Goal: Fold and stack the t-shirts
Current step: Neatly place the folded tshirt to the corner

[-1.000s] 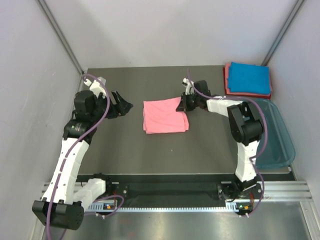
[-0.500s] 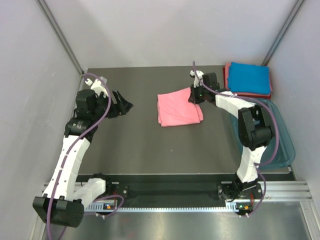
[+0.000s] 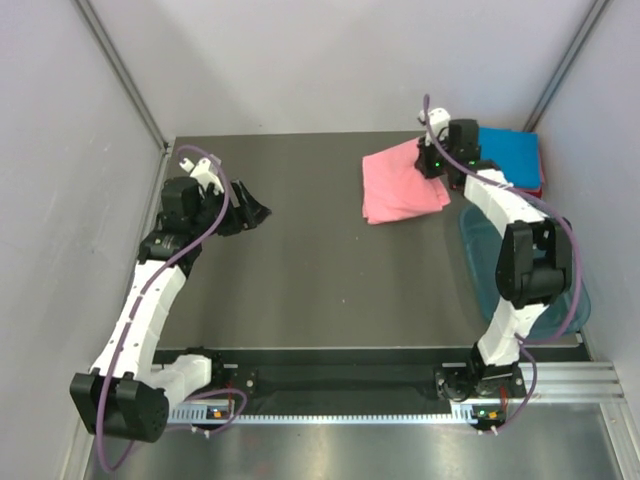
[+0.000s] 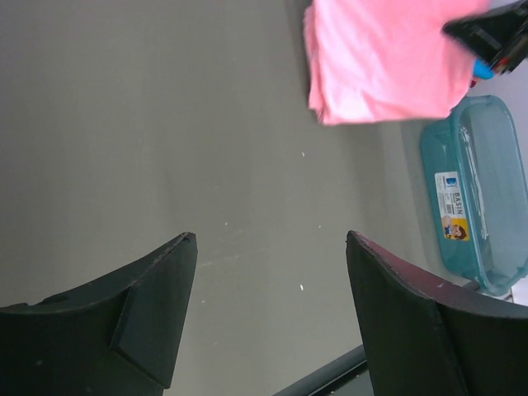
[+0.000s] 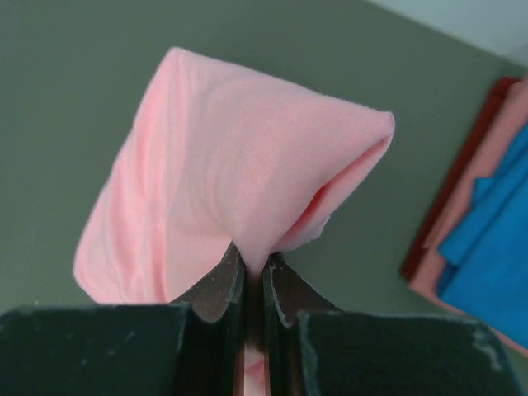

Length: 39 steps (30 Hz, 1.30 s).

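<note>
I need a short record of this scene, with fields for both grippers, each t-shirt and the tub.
left gripper: open, holds nothing, over the table
right gripper: shut on a fold of the salmon-pink shirt
salmon-pink shirt: folded, left of the stack, not yet on it
blue shirt: folded, on top of the stack in the far right corner
reddish shirt: under the blue shirt, only its edge shows
teal tub: nearer than the stack, no shirt seen inside

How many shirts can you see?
3. The right gripper holds a pink shirt; a blue shirt lies on a reddish shirt in the far right corner. More may hide underneath.
</note>
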Motion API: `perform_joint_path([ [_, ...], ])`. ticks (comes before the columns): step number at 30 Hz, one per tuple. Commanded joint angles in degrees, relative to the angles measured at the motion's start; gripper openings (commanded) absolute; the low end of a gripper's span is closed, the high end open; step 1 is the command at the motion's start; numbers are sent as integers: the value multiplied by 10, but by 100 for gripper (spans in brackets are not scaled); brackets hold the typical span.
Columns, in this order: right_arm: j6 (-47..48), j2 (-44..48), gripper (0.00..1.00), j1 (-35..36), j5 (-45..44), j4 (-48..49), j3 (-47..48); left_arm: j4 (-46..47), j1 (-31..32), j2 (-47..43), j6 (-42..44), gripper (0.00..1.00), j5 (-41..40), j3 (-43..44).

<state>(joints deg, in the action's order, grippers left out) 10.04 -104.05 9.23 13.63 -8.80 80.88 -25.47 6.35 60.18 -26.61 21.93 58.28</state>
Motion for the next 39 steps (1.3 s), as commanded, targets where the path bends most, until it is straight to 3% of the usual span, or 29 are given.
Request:
perform_joint_path([
  [1,33,-3,0,-41,25,2,85,47,-2,5,-5,77,21,-1],
  [14,86,-137,0,-151,93,-155,327,56,-2,43,-14,77,31,3],
  [22,104,-142,0,-200,199,-217,368,89,-2,57,-39,77,42,-7],
  [30,95,-203,0,-258,250,-290,487,97,-2,69,-47,77,41,-4],
  [39,46,-326,0,-311,185,-258,606,124,1,115,-65,77,54,8],
])
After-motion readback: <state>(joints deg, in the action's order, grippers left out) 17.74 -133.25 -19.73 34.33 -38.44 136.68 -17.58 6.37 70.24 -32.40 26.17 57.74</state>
